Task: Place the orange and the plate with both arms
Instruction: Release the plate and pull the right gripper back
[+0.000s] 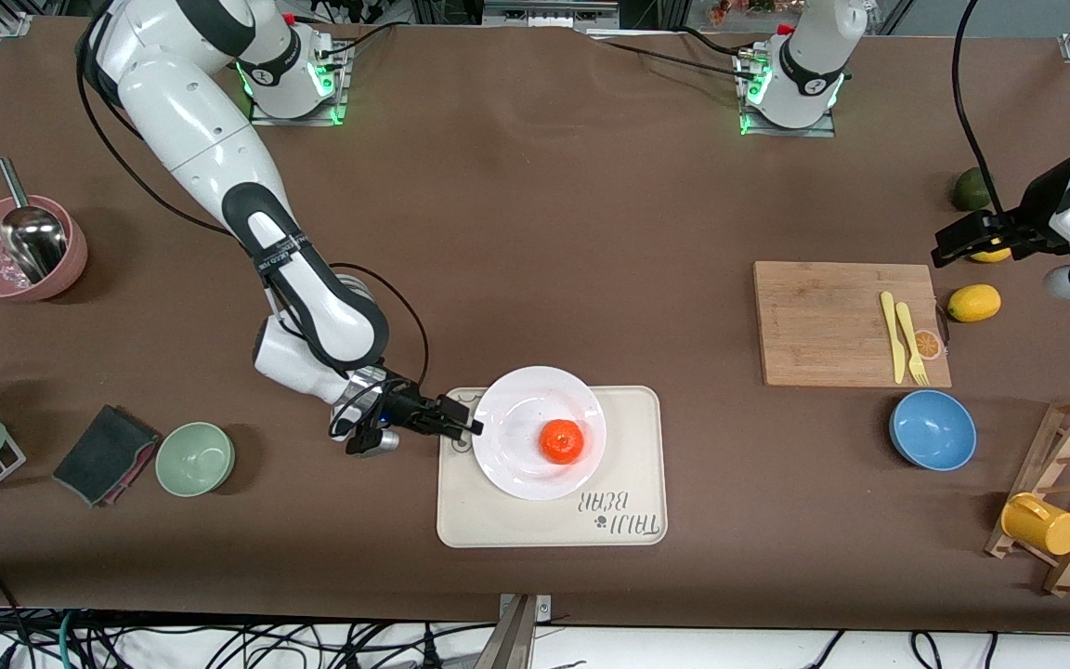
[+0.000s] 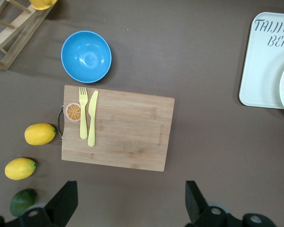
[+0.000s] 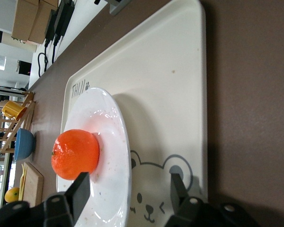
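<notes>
The orange (image 1: 561, 440) (image 3: 75, 153) lies in the middle of the white plate (image 1: 516, 469) (image 3: 114, 137). The plate rests on the cream bear-print tray (image 1: 544, 520) (image 3: 170, 94) near the front camera. My right gripper (image 1: 465, 425) (image 3: 128, 189) is open at the plate's rim on the right arm's side, one finger over the plate and the other over the tray, holding nothing. My left gripper (image 1: 948, 243) (image 2: 131, 201) hangs open and empty over bare table at the left arm's end, near the lemons, and waits.
A wooden cutting board (image 1: 832, 321) carries a yellow knife and fork (image 1: 902, 339). Beside it lie a blue bowl (image 1: 932, 429), lemons (image 1: 973, 303) and a lime (image 1: 970, 189). A cup rack (image 1: 1060, 492) stands nearby. A green bowl (image 1: 195, 458), cloth (image 1: 103, 455) and pink bowl (image 1: 19, 249) sit at the right arm's end.
</notes>
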